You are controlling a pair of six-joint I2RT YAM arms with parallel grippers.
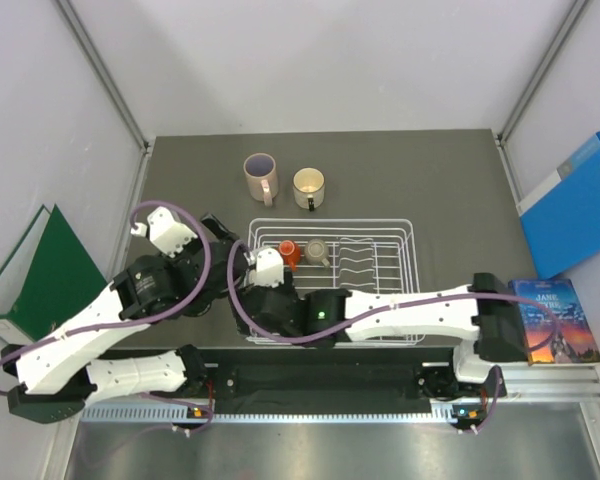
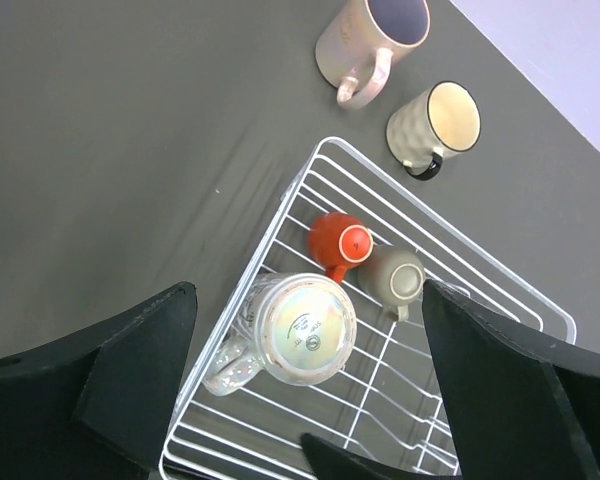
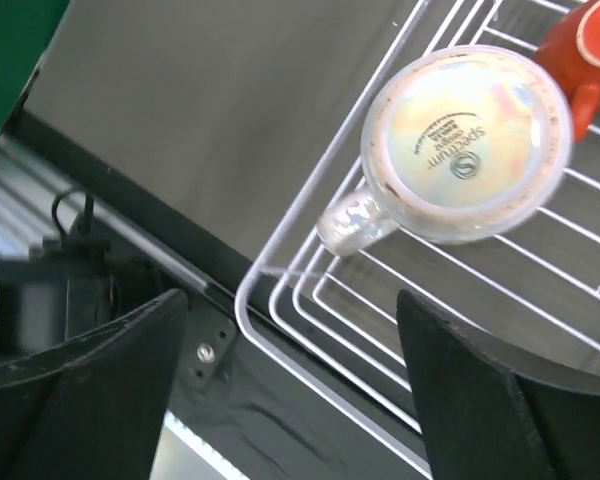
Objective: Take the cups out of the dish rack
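The dish rack [image 1: 360, 221] is sitting on the dark table [image 1: 430, 180], just ahead of the arm bases. Three cups are resting in its left end. The speckled mug [image 2: 302, 330] is standing upside down in the corner at 7 o'clock, its glossy base facing up and its handle pointing toward the rack's left rim. At about 1 o'clock from it, the small red-orange cup [image 2: 340, 243] and the small tan cup [image 2: 398, 277] are sitting side by side with their bottoms showing, touching or nearly so.

The pinkish-beige mug [image 1: 261, 176] and the cream mug [image 1: 309, 186] are standing upright on the table, beside each other, at 12 o'clock from the rack's left end.

The left gripper [image 2: 308, 300] is hovering just outside the rack's left rim with its jaws spread wide and is gripping nothing. The right gripper [image 3: 292, 300] is reaching across to the speckled mug's corner, likewise spread wide and carrying nothing.
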